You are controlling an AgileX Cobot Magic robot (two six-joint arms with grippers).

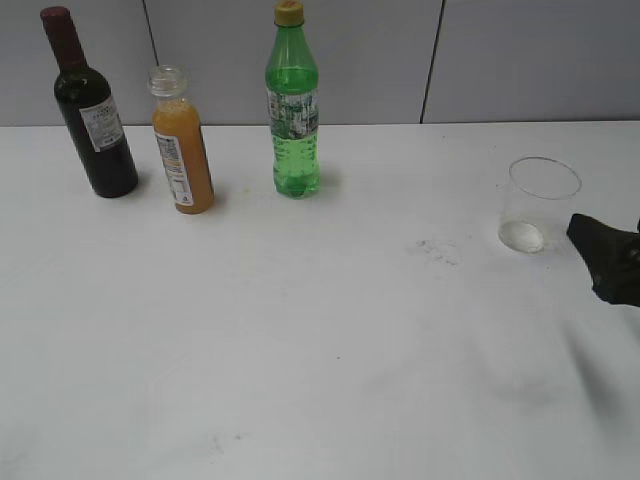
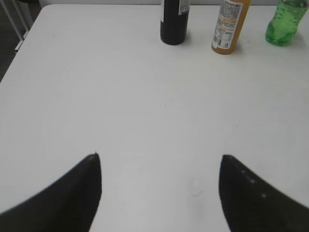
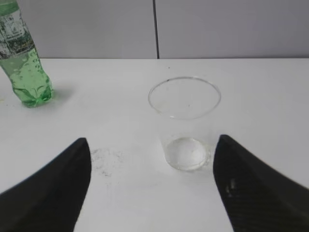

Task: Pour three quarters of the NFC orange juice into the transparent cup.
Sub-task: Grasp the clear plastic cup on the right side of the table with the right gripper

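Observation:
The NFC orange juice [image 1: 182,142] stands capless and upright at the back left of the white table, between two other bottles; its lower part shows in the left wrist view [image 2: 231,26]. The transparent cup [image 1: 538,205] stands empty and upright at the right; it also shows in the right wrist view [image 3: 184,123]. My right gripper [image 3: 152,166] is open, just in front of the cup and not touching it; one finger tip [image 1: 600,250] shows at the exterior view's right edge. My left gripper [image 2: 159,174] is open and empty, well short of the bottles.
A dark wine bottle [image 1: 92,110] stands left of the juice and a green bottle [image 1: 293,105] right of it, all near the grey back wall. Smudge marks [image 1: 435,248] lie left of the cup. The table's left edge [image 2: 19,48] shows in the left wrist view.

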